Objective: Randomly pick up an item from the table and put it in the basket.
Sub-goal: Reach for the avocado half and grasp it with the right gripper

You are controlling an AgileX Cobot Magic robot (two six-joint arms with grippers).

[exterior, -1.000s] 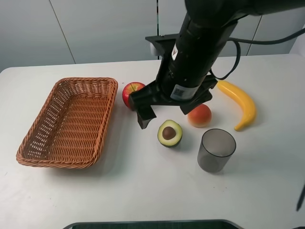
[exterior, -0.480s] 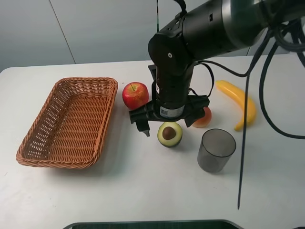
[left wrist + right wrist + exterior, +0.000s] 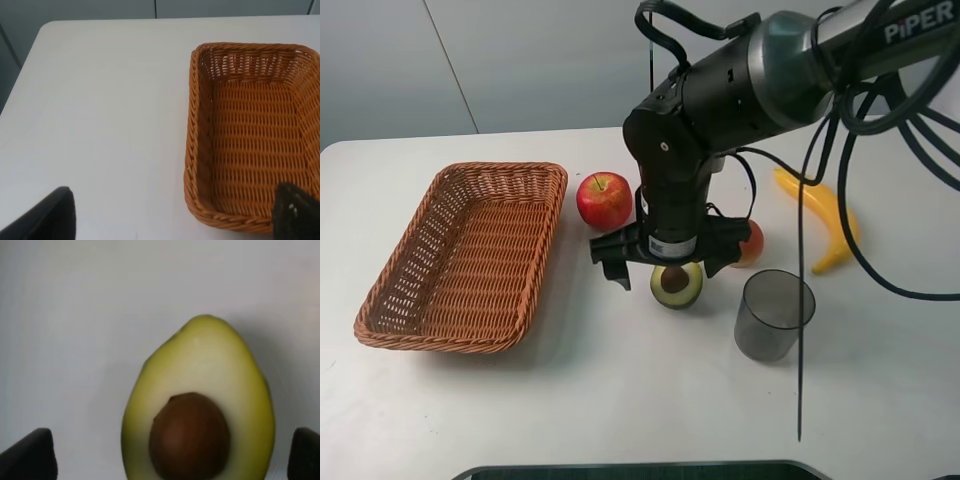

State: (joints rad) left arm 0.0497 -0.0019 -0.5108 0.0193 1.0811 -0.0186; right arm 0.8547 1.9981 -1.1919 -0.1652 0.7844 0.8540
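Note:
The halved avocado (image 3: 677, 286) lies cut side up on the white table (image 3: 620, 400), brown pit showing, right of the wicker basket (image 3: 460, 340). My right gripper (image 3: 667, 275) is open and low over the avocado, one finger on either side, not touching it. In the right wrist view the avocado (image 3: 200, 405) fills the middle between the open right gripper's (image 3: 167, 455) dark fingertips (image 3: 27, 455). My left gripper (image 3: 170, 215) is open and empty, hovering near the basket (image 3: 192, 125); it is out of the high view.
A red apple (image 3: 604, 198) sits behind the avocado, near the basket. A peach (image 3: 752, 243), partly hidden by the arm, and a banana (image 3: 825, 215) lie to the right. A grey translucent cup (image 3: 774, 314) stands right of the avocado. A black cable (image 3: 800, 330) hangs beside it.
My right arm has come down and forward, so its open fingers now straddle the avocado. The fruit, cup and basket have not moved.

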